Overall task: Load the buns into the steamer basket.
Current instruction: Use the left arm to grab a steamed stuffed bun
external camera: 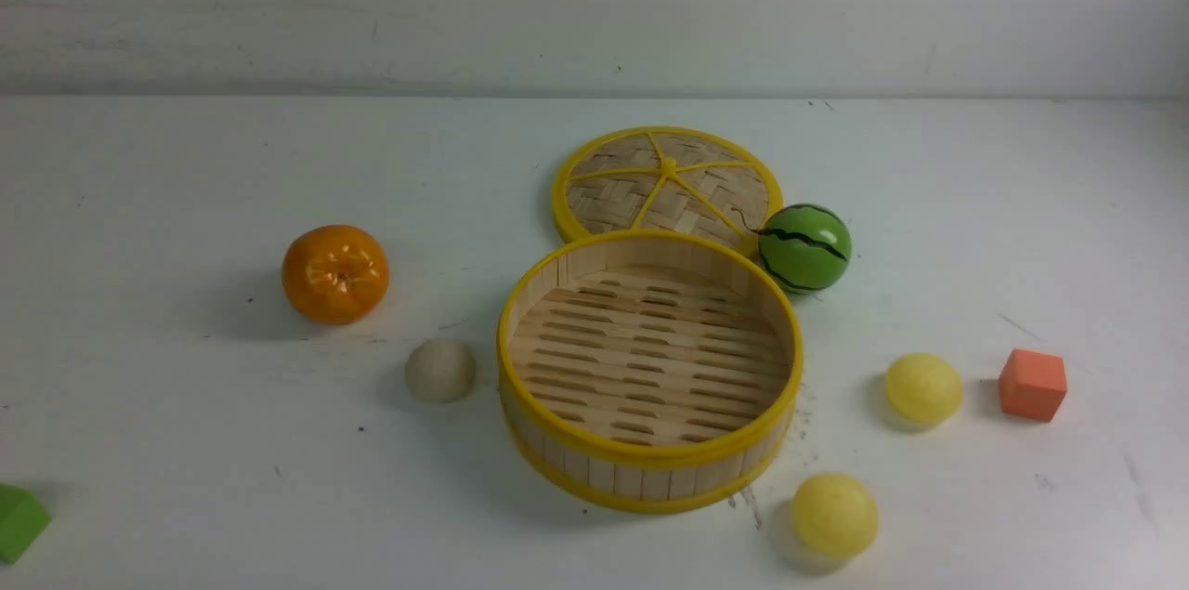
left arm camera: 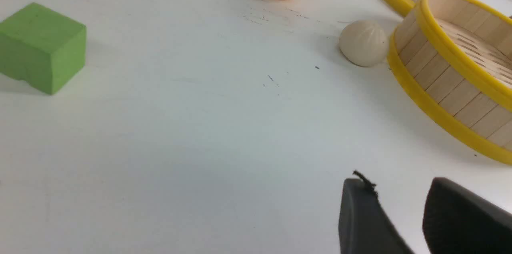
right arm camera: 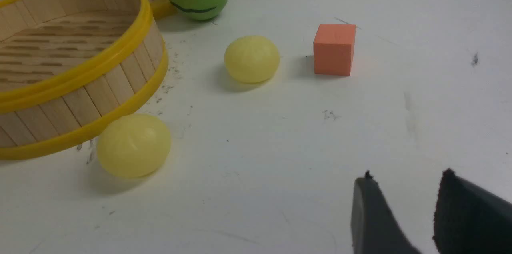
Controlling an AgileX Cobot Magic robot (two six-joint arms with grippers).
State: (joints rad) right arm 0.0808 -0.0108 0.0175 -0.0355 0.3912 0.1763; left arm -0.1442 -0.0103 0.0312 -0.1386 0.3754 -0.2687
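The left jaws and the right jaws, each slightly apart and empty above the surface [external camera: 186, 441], seem poised for a first pickup: the beige bun [external camera: 440, 371] lies just left of the empty steamer basket [external camera: 650, 455], with the near yellow bun [external camera: 834, 514] and the far yellow bun [external camera: 923, 388] to its right, each likely needing a centred descent.

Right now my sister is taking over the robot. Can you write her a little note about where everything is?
Left pincer: open, holding nothing.
Right pincer: open, holding nothing.
Steamer basket: on the table, nothing inside.
Beige bun: on the table, close by the basket's left side.
Far yellow bun: on the table, right of the basket.
Near yellow bun: on the table, by the basket's front right.
Done: nothing yet.
Left: all three buns go in.
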